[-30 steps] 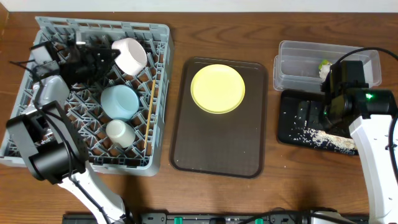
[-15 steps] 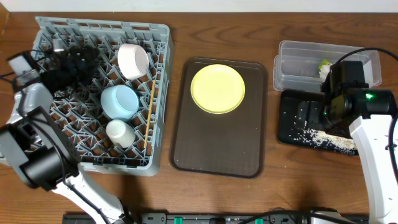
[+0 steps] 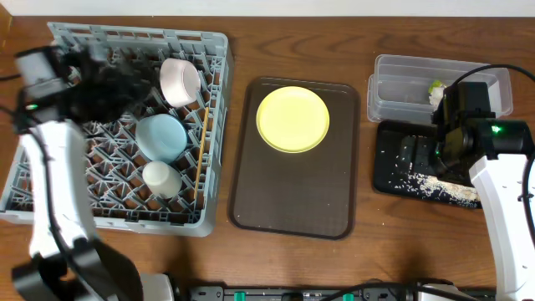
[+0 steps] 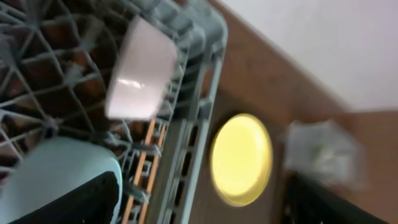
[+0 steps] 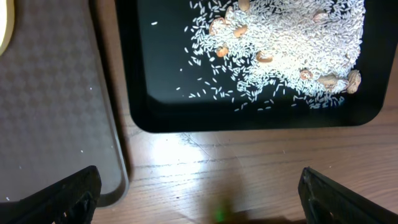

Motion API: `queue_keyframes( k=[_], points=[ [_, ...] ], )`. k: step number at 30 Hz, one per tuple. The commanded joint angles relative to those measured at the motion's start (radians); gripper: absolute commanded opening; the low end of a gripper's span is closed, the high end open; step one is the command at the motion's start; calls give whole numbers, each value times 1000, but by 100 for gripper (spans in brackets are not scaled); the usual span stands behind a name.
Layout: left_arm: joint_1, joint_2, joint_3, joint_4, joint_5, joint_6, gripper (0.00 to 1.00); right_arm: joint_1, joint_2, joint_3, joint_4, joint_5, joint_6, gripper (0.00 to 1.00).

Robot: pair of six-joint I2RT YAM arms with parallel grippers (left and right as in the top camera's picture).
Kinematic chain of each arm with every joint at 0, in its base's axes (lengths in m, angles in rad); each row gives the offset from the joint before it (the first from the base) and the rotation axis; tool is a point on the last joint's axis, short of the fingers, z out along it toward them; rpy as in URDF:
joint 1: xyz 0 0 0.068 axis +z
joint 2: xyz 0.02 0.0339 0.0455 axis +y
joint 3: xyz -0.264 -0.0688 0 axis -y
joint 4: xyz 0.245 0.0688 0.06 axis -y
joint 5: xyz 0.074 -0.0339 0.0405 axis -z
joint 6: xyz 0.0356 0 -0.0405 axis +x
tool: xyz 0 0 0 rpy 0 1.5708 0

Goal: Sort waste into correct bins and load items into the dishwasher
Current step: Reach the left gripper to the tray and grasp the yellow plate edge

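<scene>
The grey dishwasher rack [image 3: 50, 196] holds a tilted white bowl [image 3: 178, 81], the light blue bowl [image 3: 161, 138] and the chopsticks [image 3: 201, 155]. My left gripper [image 3: 124, 82] hovers open over the rack's far part, just left of the white bowl, holding nothing. Its wrist view shows the white bowl [image 4: 140, 78], the blue bowl [image 4: 56, 174] and the yellow plate [image 4: 241, 158]. The yellow plate [image 3: 292, 119] lies on the brown tray. A green wrapper [image 3: 435, 86] sits in the clear tub [image 3: 401, 79]. Rice crumbs [image 5: 298, 37] lie in the black tray [image 5: 161, 68]. My right gripper [image 5: 205, 205] is open and empty above that tray.
A small white cup [image 3: 159, 178] stands in the rack near the chopsticks. The dark brown serving tray [image 3: 292, 188] fills the middle of the table, and its edge [image 5: 56, 93] lies just left of my right gripper. A few peanuts [image 5: 264, 58] are mixed with the rice.
My left gripper has opened and pulled back from the white bowl, which now rests tilted in the rack; the left arm has swung up and over. The right arm has not moved.
</scene>
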Motion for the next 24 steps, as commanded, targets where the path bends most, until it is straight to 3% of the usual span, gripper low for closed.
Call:
queue_keyframes(
  k=[1,11,17,24],
  points=[
    [-153,-43,0,-37,-303,47,92,-8,-13,10,-5,16,68,99],
    [-632,9,0,-21,-381,47,93,-90,-13,10,-51,74,156,99],
    [-829,125,0,29,-595,48,93,-151,-13,10,-51,21,156,99],
    [-984,322,0,137,-655,114,87,-158,-13,10,-51,21,155,99]
  ],
)
